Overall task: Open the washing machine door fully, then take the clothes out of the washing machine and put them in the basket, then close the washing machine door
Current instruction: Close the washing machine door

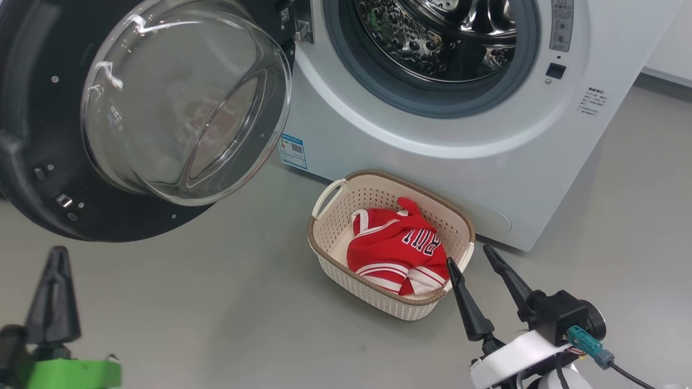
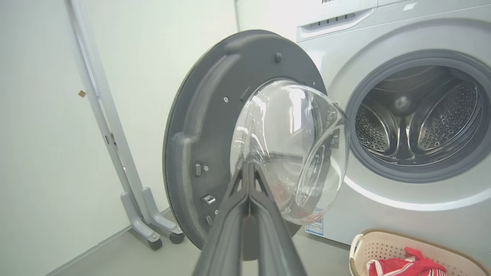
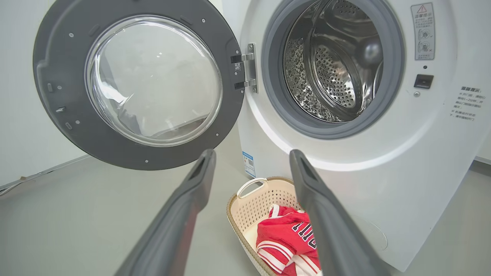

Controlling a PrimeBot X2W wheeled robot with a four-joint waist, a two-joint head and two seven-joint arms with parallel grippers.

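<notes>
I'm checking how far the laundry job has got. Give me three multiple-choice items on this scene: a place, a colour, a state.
1. Where are the clothes? A in the drum; B in the basket; C on the floor.
2. What colour is the basket's rim? A blue; B black; C brown.
3. Is the washing machine door: A open; B shut; C missing?
Answers: B, the red garments lie inside the basket; C, a brown woven-look band edges its top; A, it hangs swung aside, away from the round opening.
</notes>
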